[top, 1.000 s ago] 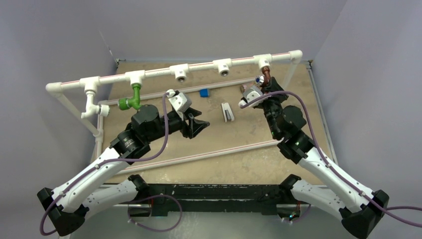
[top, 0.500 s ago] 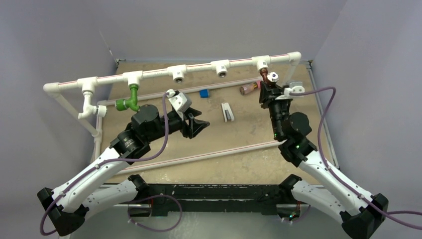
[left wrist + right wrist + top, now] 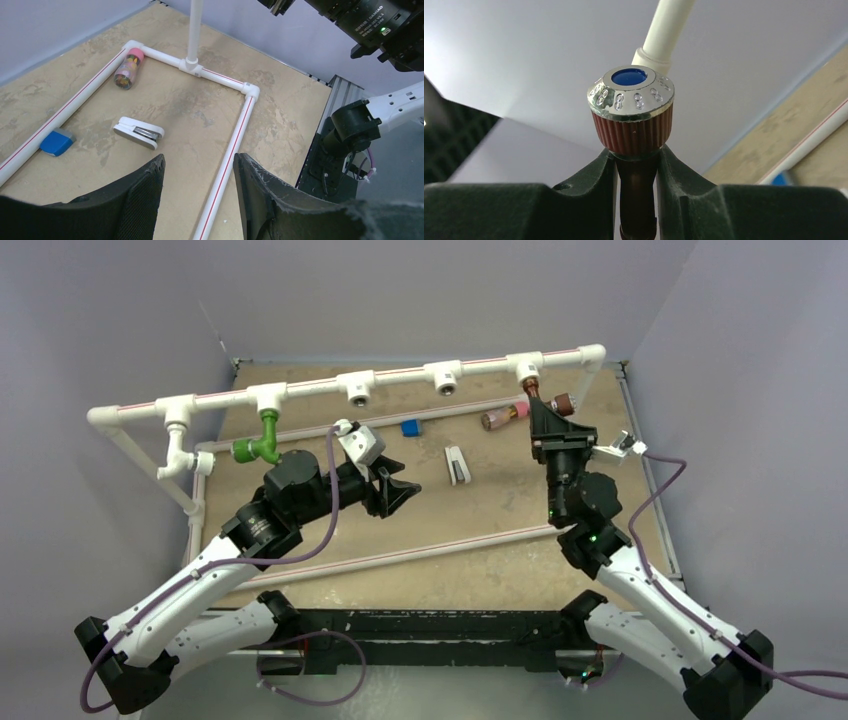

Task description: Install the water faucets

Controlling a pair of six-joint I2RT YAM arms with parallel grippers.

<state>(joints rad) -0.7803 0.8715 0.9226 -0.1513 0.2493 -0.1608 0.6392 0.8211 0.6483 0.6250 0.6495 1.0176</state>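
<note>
The reddish-brown faucet [image 3: 557, 401] hangs under the rightmost T-fitting [image 3: 526, 366] of the white pipe frame [image 3: 400, 377]. My right gripper [image 3: 546, 418] is shut on its dark neck, just below the ribbed knob [image 3: 631, 116] with its chrome, blue-centred cap. Its fingers [image 3: 591, 175] stand on either side of the neck. The green faucet [image 3: 262, 440] and the white faucet [image 3: 181, 453] hang from fittings at the left of the rail. My left gripper [image 3: 405, 490] hovers open over the table with nothing between its fingers [image 3: 142, 192].
Two fittings [image 3: 360, 388] [image 3: 447, 378] on the top rail have bare sockets. On the board lie a white stapler-like piece [image 3: 139, 132], a blue block [image 3: 56, 142] and a pink-capped cylinder [image 3: 128, 67]. Low frame pipes [image 3: 235, 145] cross the floor. Walls close in on both sides.
My right wrist has turned about the reddish-brown faucet, swinging its knob from left to right of the fitting; camera and cable swung right. The left arm has not moved.
</note>
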